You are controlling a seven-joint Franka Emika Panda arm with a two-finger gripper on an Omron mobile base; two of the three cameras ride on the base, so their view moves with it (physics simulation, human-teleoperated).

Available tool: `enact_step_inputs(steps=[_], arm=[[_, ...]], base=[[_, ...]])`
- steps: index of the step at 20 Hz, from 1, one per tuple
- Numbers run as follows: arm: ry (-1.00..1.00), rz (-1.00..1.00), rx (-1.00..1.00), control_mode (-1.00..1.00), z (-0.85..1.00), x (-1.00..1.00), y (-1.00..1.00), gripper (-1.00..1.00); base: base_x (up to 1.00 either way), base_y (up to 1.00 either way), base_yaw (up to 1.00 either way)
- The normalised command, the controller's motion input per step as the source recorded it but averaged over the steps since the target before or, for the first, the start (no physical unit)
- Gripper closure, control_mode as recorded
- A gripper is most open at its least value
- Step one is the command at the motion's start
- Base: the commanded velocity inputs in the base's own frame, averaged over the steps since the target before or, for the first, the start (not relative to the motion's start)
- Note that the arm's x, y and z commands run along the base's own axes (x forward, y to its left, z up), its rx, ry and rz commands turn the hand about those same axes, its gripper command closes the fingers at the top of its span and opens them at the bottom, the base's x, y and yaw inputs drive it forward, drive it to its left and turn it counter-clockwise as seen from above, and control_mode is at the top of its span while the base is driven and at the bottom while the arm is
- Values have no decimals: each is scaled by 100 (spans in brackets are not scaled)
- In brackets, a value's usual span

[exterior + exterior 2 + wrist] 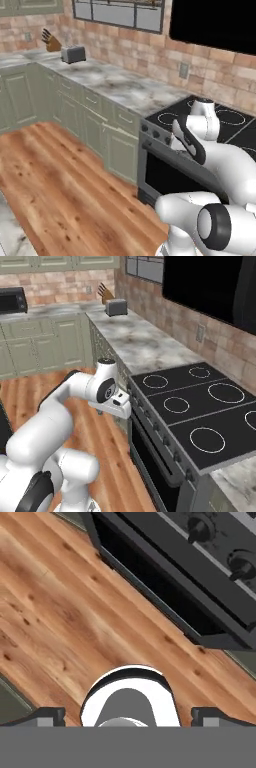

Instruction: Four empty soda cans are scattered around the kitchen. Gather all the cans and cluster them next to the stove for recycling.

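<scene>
The stove [200,116] stands at the right, its black glass top [200,406] marked with white ring burners. In the hand view its dark oven door [165,577] and black knobs [197,529] run across the top, above wood plank floor. My gripper [129,714] hangs in front of the oven and points down at the floor. Its fingertips [47,714] stand wide apart, open, with nothing between them. My hand [117,401] sits just left of the stove's front edge. The soda cans are out of view.
A marble counter [115,82] runs left of the stove over sage-green cabinets [95,125], with a toaster [73,53] and knife block [51,42] at its far end. A black microwave [12,300] sits on the back counter. Wood floor [55,175] lies open to the left.
</scene>
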Motion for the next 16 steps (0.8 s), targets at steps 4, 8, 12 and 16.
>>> enact_step_inputs(steps=[4, 8, 12, 16], arm=[[0, 0, 0, 100, 0, 0, 0, -100], [0, 0, 0, 100, 0, 0, 0, -100], [0, 0, 0, 100, 0, 0, 0, -100], [0, 0, 0, 100, 0, 0, 0, -100]], base=[[0, -1, 49], [0, -8, 47], [0, -12, 47], [0, -10, 48]])
